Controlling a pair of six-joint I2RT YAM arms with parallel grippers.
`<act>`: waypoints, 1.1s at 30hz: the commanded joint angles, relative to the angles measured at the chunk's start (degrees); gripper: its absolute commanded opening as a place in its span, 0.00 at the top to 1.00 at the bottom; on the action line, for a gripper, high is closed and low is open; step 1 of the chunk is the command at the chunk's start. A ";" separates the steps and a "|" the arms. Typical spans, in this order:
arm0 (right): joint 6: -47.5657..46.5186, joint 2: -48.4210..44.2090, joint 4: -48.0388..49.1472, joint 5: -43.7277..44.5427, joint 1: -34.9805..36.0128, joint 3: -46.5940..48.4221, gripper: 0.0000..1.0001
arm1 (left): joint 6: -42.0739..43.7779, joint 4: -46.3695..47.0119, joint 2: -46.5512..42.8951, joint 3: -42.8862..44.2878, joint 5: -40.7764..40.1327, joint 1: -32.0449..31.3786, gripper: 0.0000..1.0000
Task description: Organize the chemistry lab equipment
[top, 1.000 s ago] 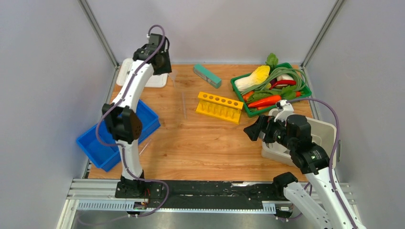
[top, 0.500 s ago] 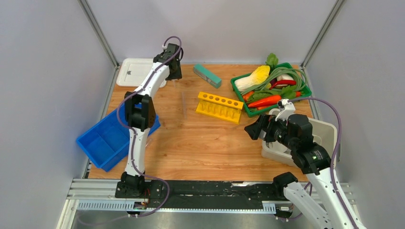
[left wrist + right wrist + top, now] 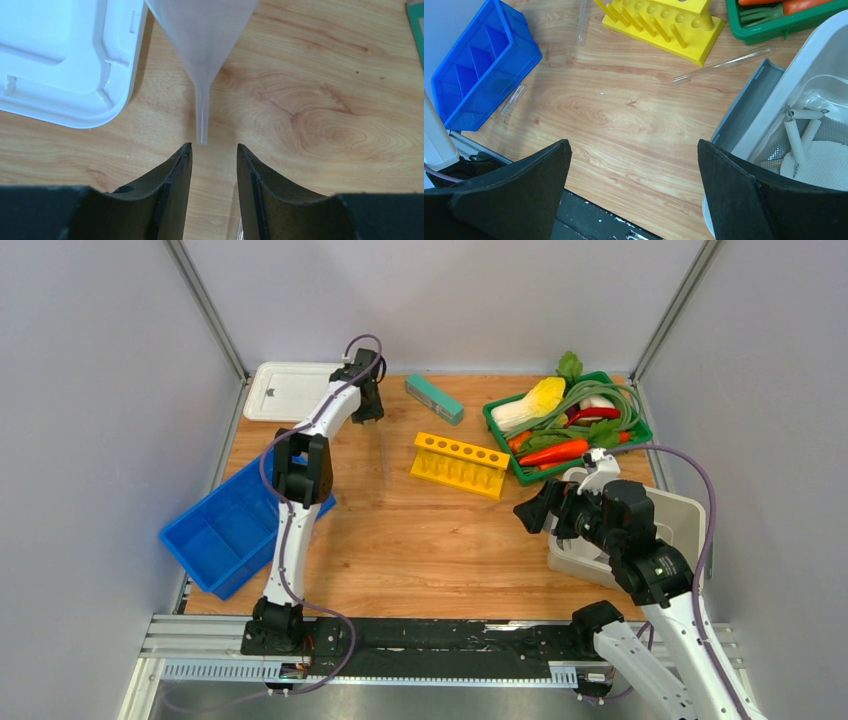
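A clear funnel [image 3: 202,40] lies on the wood beside a white lid [image 3: 60,60], its thin stem pointing at my left gripper [image 3: 214,146]. That gripper is open, its fingertips just short of the stem tip and nothing between them; in the top view it [image 3: 367,410] is at the back of the table, left of centre. The yellow holed rack [image 3: 460,463] stands mid-table with one glass tube [image 3: 723,64] beside it, another [image 3: 385,460] to its left and a third [image 3: 514,99] by the blue bin. My right gripper [image 3: 634,145] hangs wide open and empty over bare wood.
A blue divided bin [image 3: 225,530] sits at the left edge. A grey-white tub [image 3: 680,515] at the right holds a pipe-clay triangle [image 3: 799,135] and mesh [image 3: 834,130]. The green vegetable basket [image 3: 565,425] and teal block [image 3: 434,399] stand at the back.
My left arm has swung right from over the white lid and come down toward the funnel. The right arm has not moved.
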 commanded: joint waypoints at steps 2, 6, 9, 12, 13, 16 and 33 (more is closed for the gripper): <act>-0.48 -0.53 0.36 1.60 0.21 1.84 0.00 | -3.41 2.06 0.99 2.70 3.10 2.41 0.55; -0.74 0.61 0.71 1.25 0.21 2.45 0.00 | -3.77 1.80 2.04 3.31 5.91 3.12 0.57; -1.27 1.22 0.63 1.08 0.21 3.42 0.00 | -3.24 0.65 3.19 5.33 7.14 3.20 0.58; -1.71 1.31 0.54 1.34 0.29 3.95 0.00 | -3.41 -0.49 3.98 6.30 8.02 3.20 0.58; -1.79 1.31 0.54 1.34 0.21 4.21 0.00 | -3.50 -1.10 4.15 6.57 8.20 3.20 0.59; -2.15 1.14 0.28 1.52 0.21 4.39 0.00 | -3.42 -2.60 4.42 6.66 8.20 3.20 0.63; -2.24 -0.18 0.45 1.96 0.29 4.74 0.00 | 2.12 1.87 -14.11 -4.41 12.59 0.74 1.00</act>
